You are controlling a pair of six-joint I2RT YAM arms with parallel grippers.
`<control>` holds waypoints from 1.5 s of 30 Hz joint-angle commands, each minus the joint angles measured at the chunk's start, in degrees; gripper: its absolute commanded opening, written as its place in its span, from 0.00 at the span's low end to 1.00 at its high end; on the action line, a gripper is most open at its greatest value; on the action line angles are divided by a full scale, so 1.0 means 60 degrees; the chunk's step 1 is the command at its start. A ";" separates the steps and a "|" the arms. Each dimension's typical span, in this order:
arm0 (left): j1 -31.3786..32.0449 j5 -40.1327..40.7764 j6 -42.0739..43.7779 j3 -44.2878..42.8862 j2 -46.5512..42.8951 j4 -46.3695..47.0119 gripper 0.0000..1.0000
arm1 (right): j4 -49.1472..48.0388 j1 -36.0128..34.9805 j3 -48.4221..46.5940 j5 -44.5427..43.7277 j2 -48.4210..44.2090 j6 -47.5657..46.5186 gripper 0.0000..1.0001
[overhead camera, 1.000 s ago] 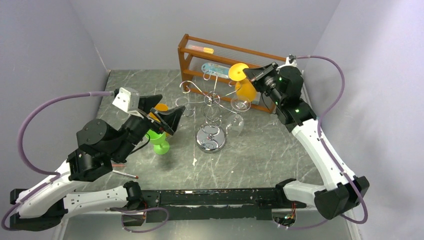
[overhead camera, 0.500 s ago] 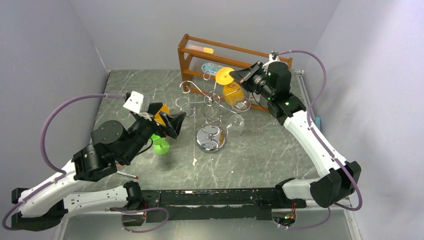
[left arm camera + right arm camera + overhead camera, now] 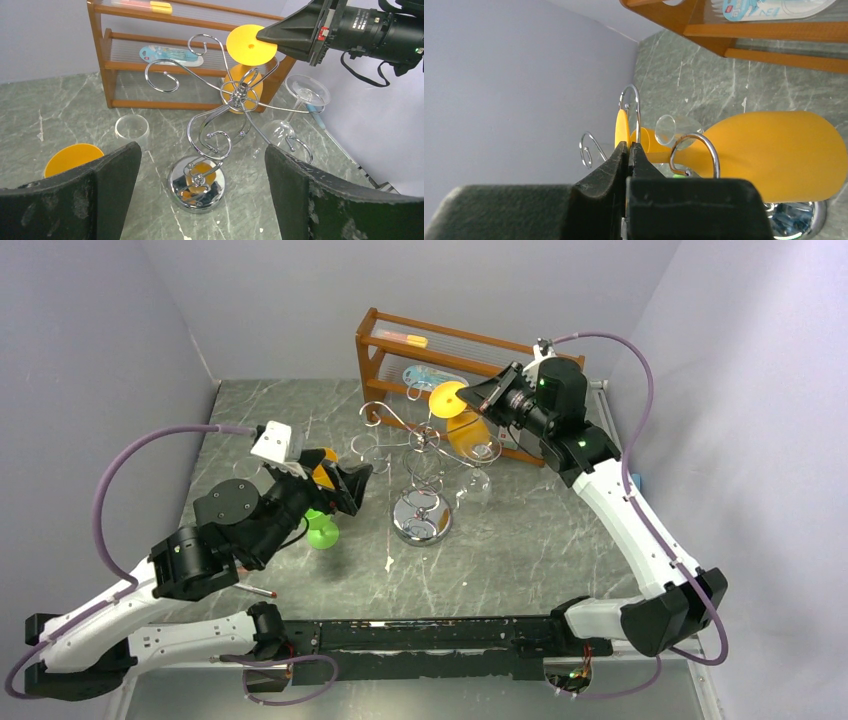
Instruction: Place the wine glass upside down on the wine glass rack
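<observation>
The right gripper [image 3: 468,395], shut tight on the foot's thin edge, holds the orange wine glass [image 3: 749,150] upside down, bowl lowest, among the upper scroll arms of the wine glass rack [image 3: 196,184]. Whether the stem sits in a hook cannot be told. The left gripper [image 3: 338,472] hangs wide open, empty, well apart. The glass looks light, stiff and slippery, apt to swivel in an edge pinch; the stem would give a steadier hold.

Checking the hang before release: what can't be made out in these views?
- Whether the stem of the orange wine glass sits in a wine glass rack arm: top view, wires overlap; right wrist view, a hook crosses the stem.
- Green glass: top view, mostly under left gripper.
- Second orange glass: left wrist view, cut by a finger.
</observation>
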State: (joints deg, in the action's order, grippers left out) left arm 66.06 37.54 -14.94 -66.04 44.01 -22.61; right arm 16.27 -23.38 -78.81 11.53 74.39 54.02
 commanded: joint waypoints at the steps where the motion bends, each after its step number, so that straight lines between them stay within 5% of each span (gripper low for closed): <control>1: 0.0034 0.0265 -0.0284 -0.0270 0.0101 -0.0258 0.97 | 0.0503 -0.0022 -0.0143 0.0130 -0.0299 -0.0344 0.00; 17: 0.0026 0.0199 -0.0807 -0.0120 0.0094 -0.0465 0.97 | 0.0717 -0.0029 0.0346 -0.1504 -0.1294 -0.0610 0.00; 31: 0.0034 0.0408 -0.0837 0.0030 -0.0107 -0.0488 0.97 | 0.0274 -0.0018 -0.0045 -0.1622 -0.0216 -0.0897 0.01; 34: 0.0033 0.0462 -0.0807 0.0027 -0.0115 -0.0532 0.97 | 0.0352 -0.0022 -0.0096 -0.1443 -0.0113 -0.0917 0.05; 45: 0.0027 0.0502 -0.0115 -0.0564 0.0224 -0.1735 0.97 | 0.1055 -0.0022 -0.0358 -0.1702 -0.0562 -0.1253 0.47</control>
State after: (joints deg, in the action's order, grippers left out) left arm 66.06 38.81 -18.11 -66.32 44.47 -27.38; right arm 20.67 -23.51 -78.76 2.66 73.08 48.56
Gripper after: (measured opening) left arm 0.970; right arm 0.432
